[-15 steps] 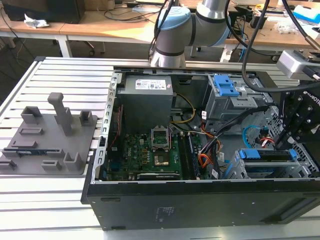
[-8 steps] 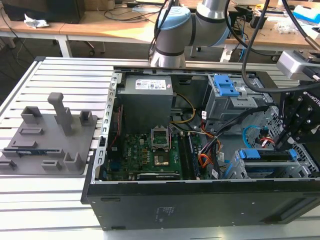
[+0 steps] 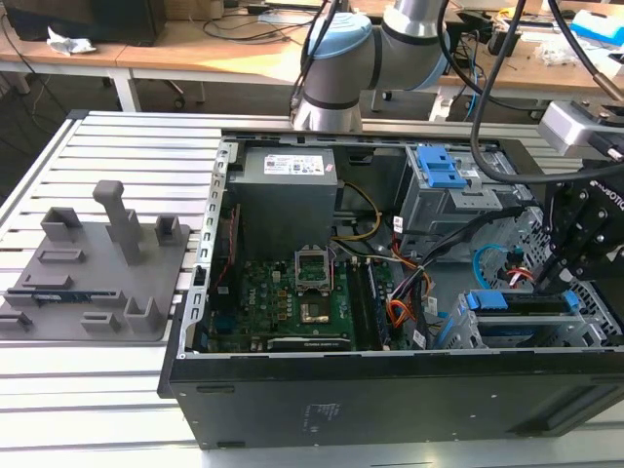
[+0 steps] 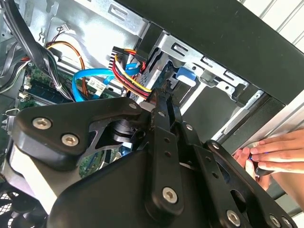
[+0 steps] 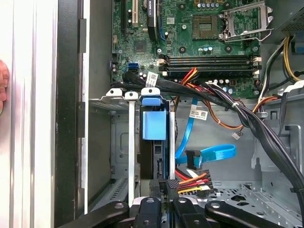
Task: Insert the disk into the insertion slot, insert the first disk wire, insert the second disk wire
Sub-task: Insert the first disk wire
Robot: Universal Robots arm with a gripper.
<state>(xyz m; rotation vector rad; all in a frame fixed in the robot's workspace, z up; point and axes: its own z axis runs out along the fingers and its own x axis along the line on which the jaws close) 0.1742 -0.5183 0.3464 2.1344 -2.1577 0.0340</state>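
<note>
The disk (image 5: 157,156), in its blue frame (image 5: 154,126), sits inside the grey insertion slot (image 5: 121,142) at the case's front corner (image 3: 517,304). My gripper (image 5: 162,186) hangs over the disk's rear end, with its jaws drawn close on the small black plug of the first disk wire (image 5: 192,179). The red-orange strands (image 4: 128,78) run right up to the fingertips (image 4: 159,102). The second disk wire (image 5: 209,154), a light blue loop with a dark plug, lies loose beside the bay (image 4: 88,78). In the exterior view the gripper (image 3: 561,283) stands at the right, over the bay.
A person's hands are beyond the case's outer edge near the bay. Thick black cable bundles (image 5: 223,99) cross above the motherboard (image 3: 292,292). A taller grey cage with a blue latch (image 3: 439,171) stands behind. A grey fixture (image 3: 97,263) lies on the slatted table.
</note>
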